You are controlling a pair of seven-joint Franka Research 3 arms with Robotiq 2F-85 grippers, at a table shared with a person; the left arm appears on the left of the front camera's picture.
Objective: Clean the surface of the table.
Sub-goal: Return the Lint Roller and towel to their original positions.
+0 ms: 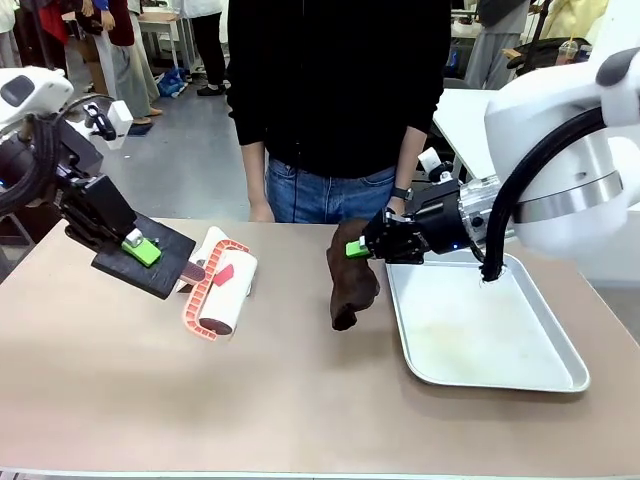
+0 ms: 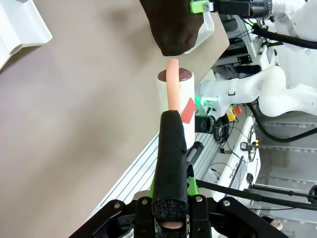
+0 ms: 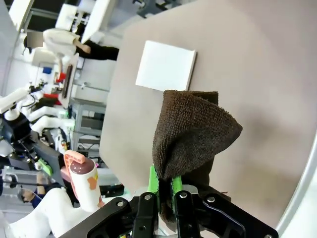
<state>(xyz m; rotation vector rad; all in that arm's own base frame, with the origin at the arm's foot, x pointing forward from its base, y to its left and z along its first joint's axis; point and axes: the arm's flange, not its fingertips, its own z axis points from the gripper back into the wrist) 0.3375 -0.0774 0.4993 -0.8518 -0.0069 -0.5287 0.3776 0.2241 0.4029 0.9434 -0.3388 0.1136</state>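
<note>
The table [image 1: 120, 380] spreads across the whole near scene, its brownish top bare in front and a metal tray [image 1: 500, 375] lying at its right. Above the middle, the right gripper [image 1: 358, 248] pinches a dark brown cloth [image 1: 352, 285] that hangs with its lower end clear of the surface. To the left, the left gripper [image 1: 140, 247] is clamped on the handle of a lint roller [image 1: 220, 290]. To wipe well, I'd lower the cloth flat onto the top, press evenly, and sweep in overlapping strokes clear of tray and roller.
</note>
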